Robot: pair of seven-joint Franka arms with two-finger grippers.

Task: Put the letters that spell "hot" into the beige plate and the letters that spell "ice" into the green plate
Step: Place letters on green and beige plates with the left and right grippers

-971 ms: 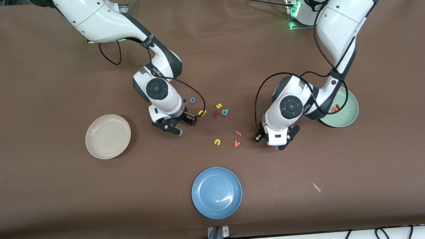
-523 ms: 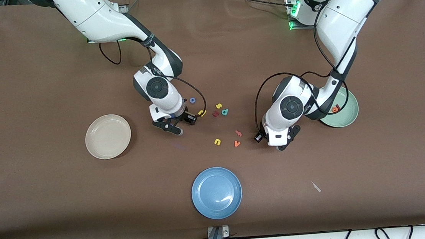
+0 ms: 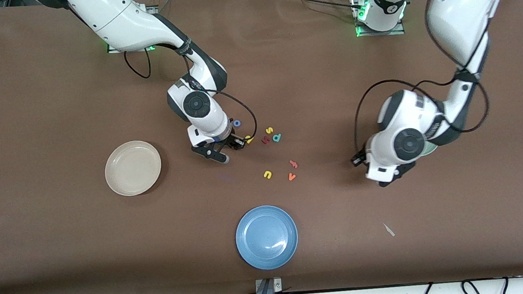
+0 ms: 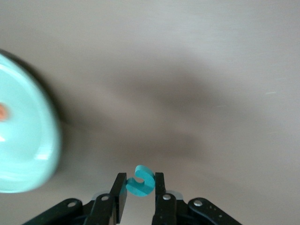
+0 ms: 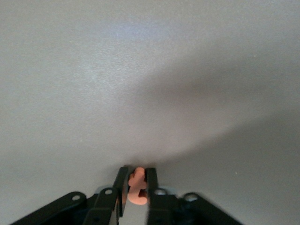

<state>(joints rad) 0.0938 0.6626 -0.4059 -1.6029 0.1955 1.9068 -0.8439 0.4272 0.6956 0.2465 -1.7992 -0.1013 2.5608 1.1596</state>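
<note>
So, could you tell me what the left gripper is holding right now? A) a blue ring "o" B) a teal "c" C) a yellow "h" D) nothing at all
B: in the left wrist view the left gripper is shut on a teal "c", pinched between its fingers, with the green plate showing at the edge of that view.
</note>
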